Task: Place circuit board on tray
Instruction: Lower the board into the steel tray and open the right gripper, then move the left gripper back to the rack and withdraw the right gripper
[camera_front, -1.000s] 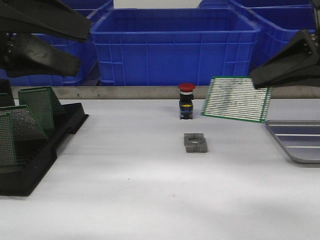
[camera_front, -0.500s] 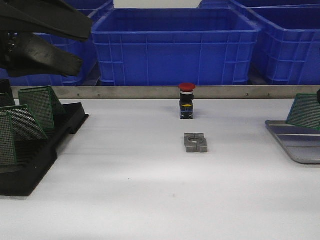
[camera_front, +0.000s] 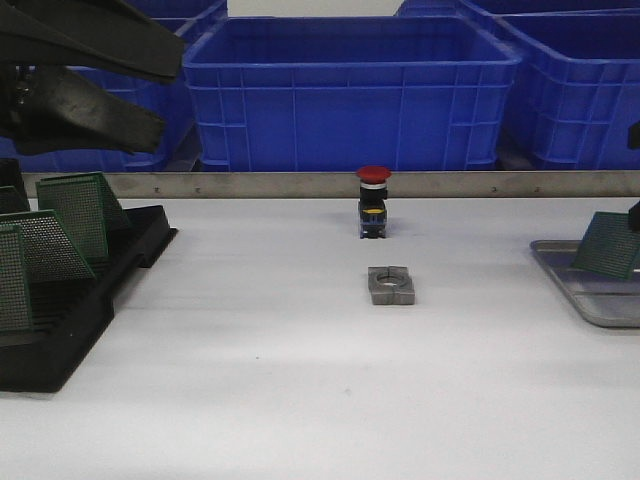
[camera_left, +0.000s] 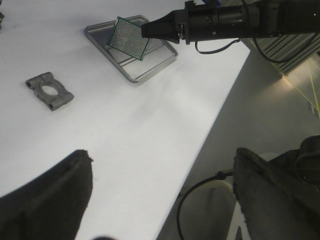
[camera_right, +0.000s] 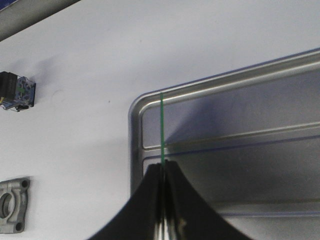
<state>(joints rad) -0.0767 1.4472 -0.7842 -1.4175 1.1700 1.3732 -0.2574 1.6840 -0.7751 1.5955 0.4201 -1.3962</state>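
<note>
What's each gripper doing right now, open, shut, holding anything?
Left gripper: open, fingers spread wide, holding nothing.
Right gripper: shut on the circuit board, gripping its edge over the tray.

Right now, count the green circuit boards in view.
6 visible: five stand in the black slotted rack at front-left; one is held by the right gripper over the tray. The rack may hide more.

A red-capped push button (camera_front: 373, 203) stands at twelve o'clock from a grey metal bracket (camera_front: 391, 285); blue crates (camera_front: 350, 90) line the white surface's (camera_front: 300, 390) far edge.
</note>
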